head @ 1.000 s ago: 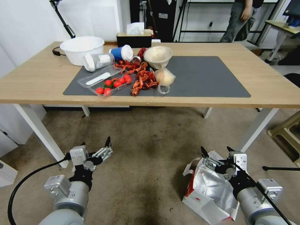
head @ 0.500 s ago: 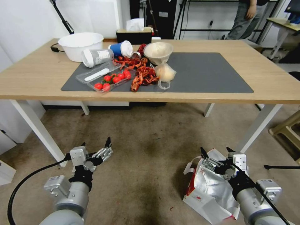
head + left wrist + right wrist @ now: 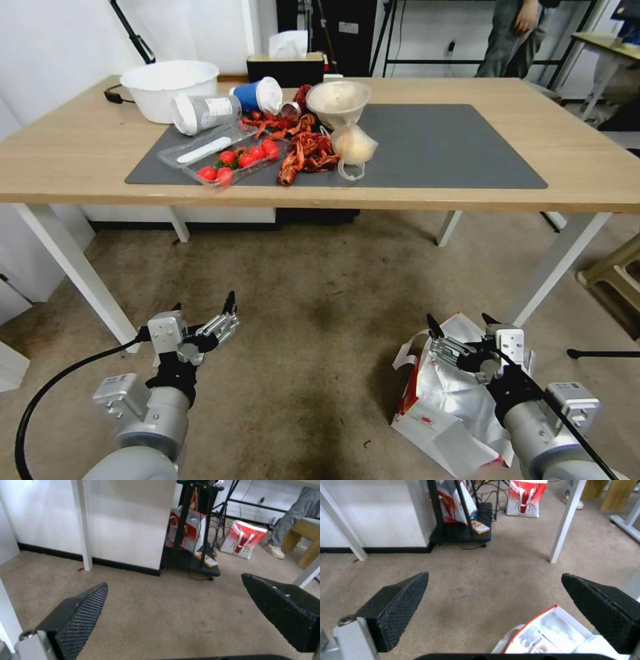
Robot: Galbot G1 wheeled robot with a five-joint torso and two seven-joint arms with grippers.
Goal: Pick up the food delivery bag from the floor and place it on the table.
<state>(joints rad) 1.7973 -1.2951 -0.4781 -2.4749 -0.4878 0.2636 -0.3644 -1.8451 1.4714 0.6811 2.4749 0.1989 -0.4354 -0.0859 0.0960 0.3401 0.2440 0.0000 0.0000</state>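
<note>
Bag (image 3: 448,407) lies on the floor (image 3: 313,320), partly hidden by the right gripper (image 3: 460,323) above it, jaws spread wide, empty. Left gripper (image 3: 203,308) also wide, holding nothing.

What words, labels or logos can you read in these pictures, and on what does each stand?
None can be read.
Food delivery bag: small round red logo, lettering too small.
Clear cup on the table: white label, print blurred.

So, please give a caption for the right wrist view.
Open right pincer above the food delivery bag lying on the floor.
</note>
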